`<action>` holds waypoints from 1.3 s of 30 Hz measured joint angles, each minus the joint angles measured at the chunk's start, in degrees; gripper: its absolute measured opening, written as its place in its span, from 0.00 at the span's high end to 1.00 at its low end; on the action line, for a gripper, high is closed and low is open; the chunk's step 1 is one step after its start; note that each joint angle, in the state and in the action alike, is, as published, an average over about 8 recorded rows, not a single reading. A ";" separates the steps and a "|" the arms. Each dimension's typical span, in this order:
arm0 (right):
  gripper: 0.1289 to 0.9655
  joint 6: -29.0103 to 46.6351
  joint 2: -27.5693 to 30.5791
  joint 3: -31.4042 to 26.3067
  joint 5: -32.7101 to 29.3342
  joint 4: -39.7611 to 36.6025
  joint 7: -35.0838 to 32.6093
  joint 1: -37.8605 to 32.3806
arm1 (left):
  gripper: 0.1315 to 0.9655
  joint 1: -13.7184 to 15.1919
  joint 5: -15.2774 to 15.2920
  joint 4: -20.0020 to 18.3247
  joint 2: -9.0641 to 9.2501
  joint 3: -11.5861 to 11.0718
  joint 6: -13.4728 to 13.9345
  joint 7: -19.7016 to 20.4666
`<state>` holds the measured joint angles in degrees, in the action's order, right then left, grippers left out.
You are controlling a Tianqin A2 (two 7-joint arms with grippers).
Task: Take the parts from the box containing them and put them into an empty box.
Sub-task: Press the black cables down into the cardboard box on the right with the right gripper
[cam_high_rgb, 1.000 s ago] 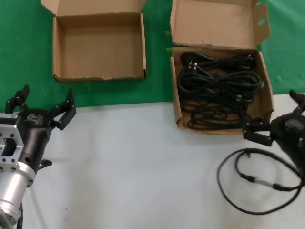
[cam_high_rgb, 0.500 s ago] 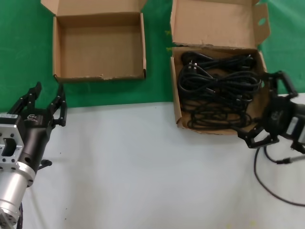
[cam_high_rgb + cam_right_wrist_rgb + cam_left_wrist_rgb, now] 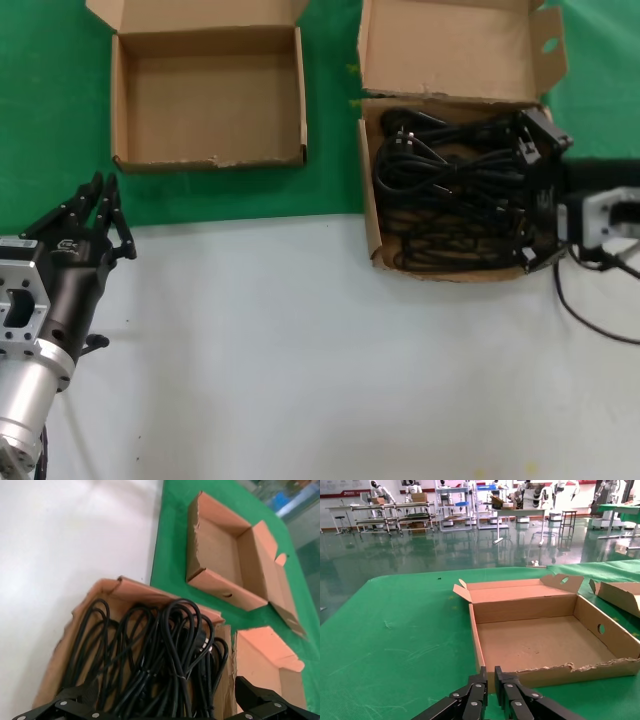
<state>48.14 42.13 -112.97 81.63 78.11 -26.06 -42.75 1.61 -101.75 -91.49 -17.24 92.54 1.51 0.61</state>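
Several black power cords [image 3: 450, 185] lie coiled in the deep cardboard box [image 3: 368, 200], whose tall flap [image 3: 450, 45] stands up behind. My right gripper [image 3: 536, 192] hangs open over that box's right side, its fingers spread across the cords [image 3: 150, 660] and nothing held. The right wrist view looks down at the cords. The low empty box [image 3: 210, 105] sits to the left on the green mat. My left gripper [image 3: 98, 212] is shut and empty near the mat's front edge, pointing at the empty box [image 3: 540, 642].
A thin black cable [image 3: 600, 325] trails over the white table by the right arm. The green mat [image 3: 50, 100] covers the back of the table. In the left wrist view the other box's flap [image 3: 620, 594] shows beside the empty one.
My right gripper swung from above the white table over the right side of the cord box, staying open. The left gripper's fingers closed together.
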 joint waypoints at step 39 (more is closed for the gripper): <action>0.61 0.82 -7.13 -6.48 -13.17 -7.66 9.36 -10.38 | 0.98 0.00 0.00 0.00 0.00 0.00 0.00 0.00</action>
<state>48.96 35.00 -119.44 68.46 70.45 -16.71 -53.13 1.61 -101.75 -91.49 -17.23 92.54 1.51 0.61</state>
